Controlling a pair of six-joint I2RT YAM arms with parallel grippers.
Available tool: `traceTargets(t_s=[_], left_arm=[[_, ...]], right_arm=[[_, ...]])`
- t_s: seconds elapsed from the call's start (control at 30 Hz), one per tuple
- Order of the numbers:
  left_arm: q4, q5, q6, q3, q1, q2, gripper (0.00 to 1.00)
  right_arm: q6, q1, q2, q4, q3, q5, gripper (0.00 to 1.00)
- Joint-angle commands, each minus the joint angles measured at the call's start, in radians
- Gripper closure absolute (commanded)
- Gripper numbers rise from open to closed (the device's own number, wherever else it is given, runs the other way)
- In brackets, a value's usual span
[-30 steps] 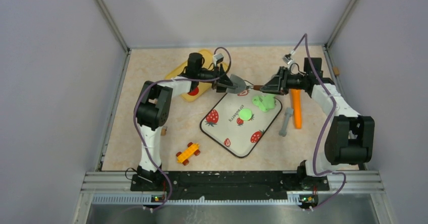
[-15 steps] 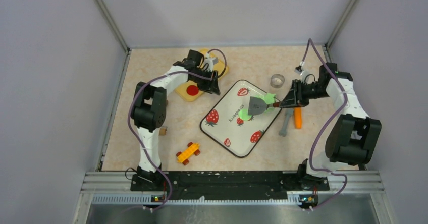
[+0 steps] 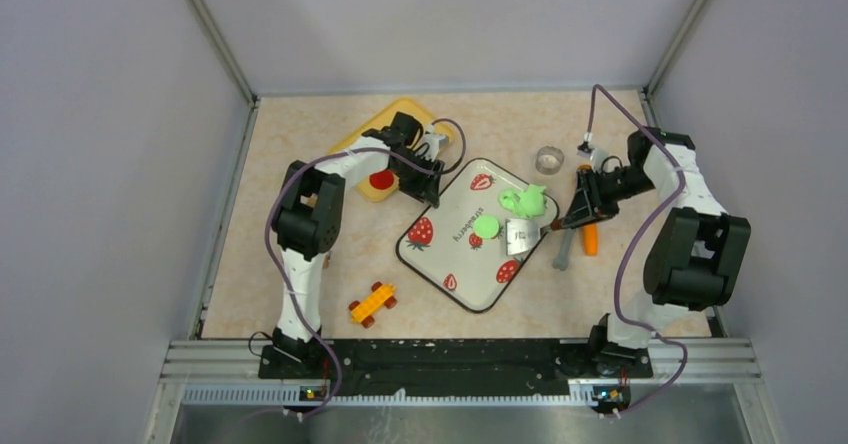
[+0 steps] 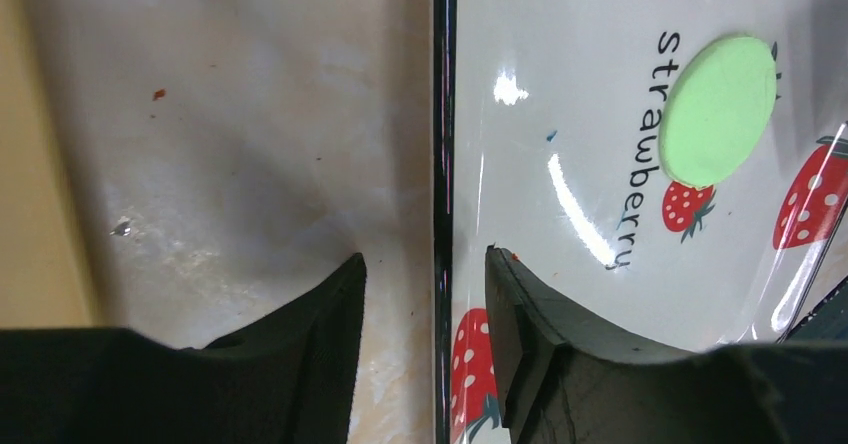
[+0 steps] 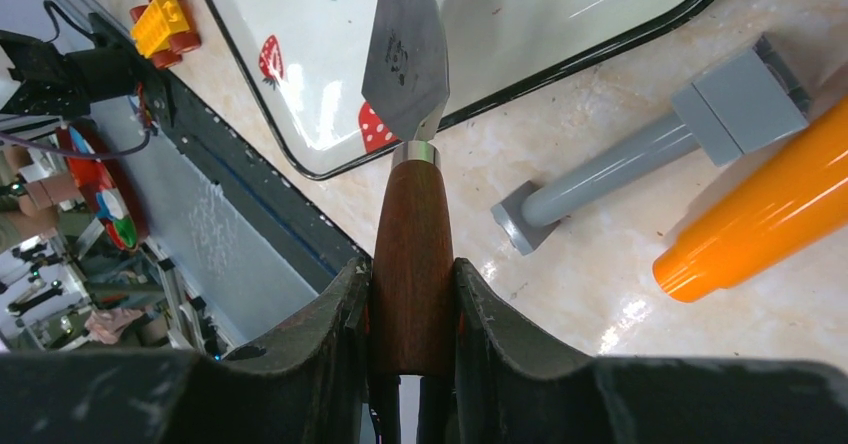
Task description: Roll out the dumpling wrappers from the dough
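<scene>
dough (image 3: 523,201) near right fingers (image 5: 330,344) gripping spatula (image 5: 410,54), wrapper (image 4: 718,109) ahead of left fingers (image 4: 320,344)

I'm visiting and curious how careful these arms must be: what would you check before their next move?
1. Right end effector clamped on the spatula handle: ok.
2. Left end effector open, straddling the tray rim: ok.
3. Dough lump on the tray: ok.
4. Round wrapper lying flat on the tray: ok.
5. Spatula blade touching the tray: cannot tell.
</scene>
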Motion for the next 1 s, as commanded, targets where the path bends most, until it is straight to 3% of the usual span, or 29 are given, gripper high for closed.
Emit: traceTargets(t_s=[0.0,0.17,0.3,0.43,0.67,0.97], left_arm=[[-0.010,-0.007,0.013,0.046,-0.025,0.030,0.50],[-0.010,-0.123,-0.023,0.080,-0.050,0.064,0.61],[-0.007,-0.276,-0.139,0.065,-0.057,0.060,0.83],[0.010,-0.311,-0.211,0.009,-0.056,0.007,0.99],[0.015,-0.374,-0.403,-0.039,-0.059,-0.043,1.00],[0.012,-0.284,-0.431,-0.090,-0.069,-0.047,1.00]], right_arm=[[0.003,-0.005,-0.033,-0.007,0.045,0.022,1.00],[0.054,-0.005,-0.041,0.015,0.050,0.043,1.00],[0.106,-0.006,-0.061,0.063,0.021,0.027,1.00],[0.135,-0.006,-0.046,0.094,0.005,0.014,1.00],[0.131,-0.005,0.014,0.104,0.053,0.003,1.00],[0.123,-0.005,0.072,0.125,0.099,0.043,1.00]])
